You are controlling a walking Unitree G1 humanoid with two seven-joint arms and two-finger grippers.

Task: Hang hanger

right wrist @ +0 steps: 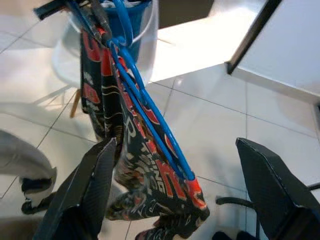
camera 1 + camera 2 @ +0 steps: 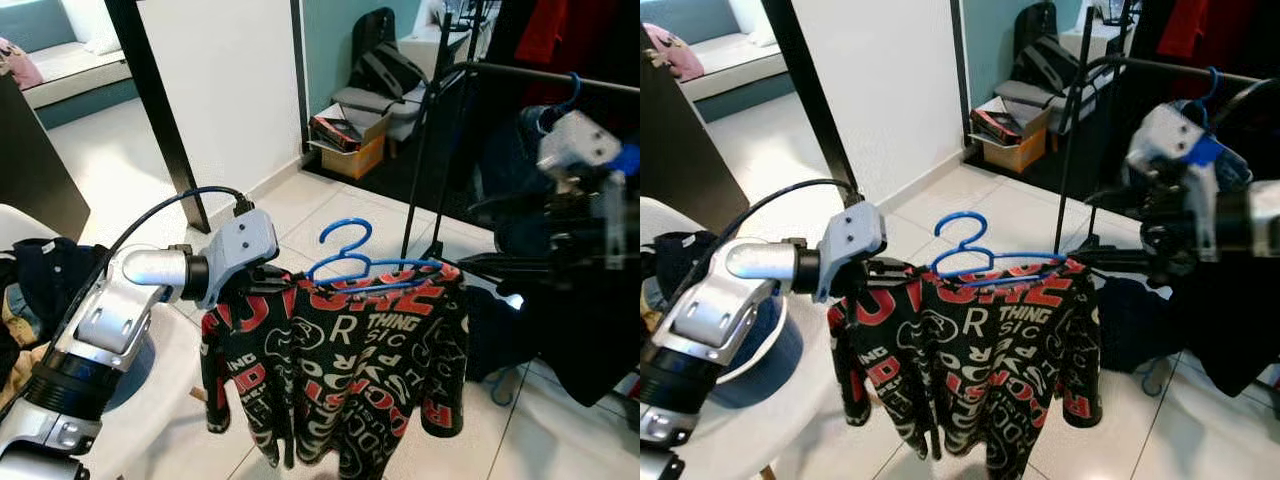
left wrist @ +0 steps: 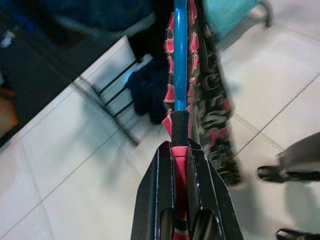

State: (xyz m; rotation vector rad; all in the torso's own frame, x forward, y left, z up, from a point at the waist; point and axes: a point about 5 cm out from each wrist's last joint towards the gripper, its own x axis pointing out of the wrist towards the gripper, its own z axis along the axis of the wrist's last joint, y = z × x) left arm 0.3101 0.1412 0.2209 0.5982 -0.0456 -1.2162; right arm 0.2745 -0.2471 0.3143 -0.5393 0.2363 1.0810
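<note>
Left gripper [image 3: 181, 150] is clamped on one end of the blue hanger [image 2: 352, 262], holding it level in mid-air with the black-and-red shirt [image 2: 340, 360] draped on it. Right gripper [image 1: 175, 175] has its fingers wide apart, just beside the hanger's other end, not touching it. The rail [image 2: 545, 75] is up and to the right, well apart from the hook.

Risks: single-end grip means the hanger could pivot or tilt under the shirt's weight. The shirt could slide off. The hook may miss the rail or snag clothes already hanging there.
</note>
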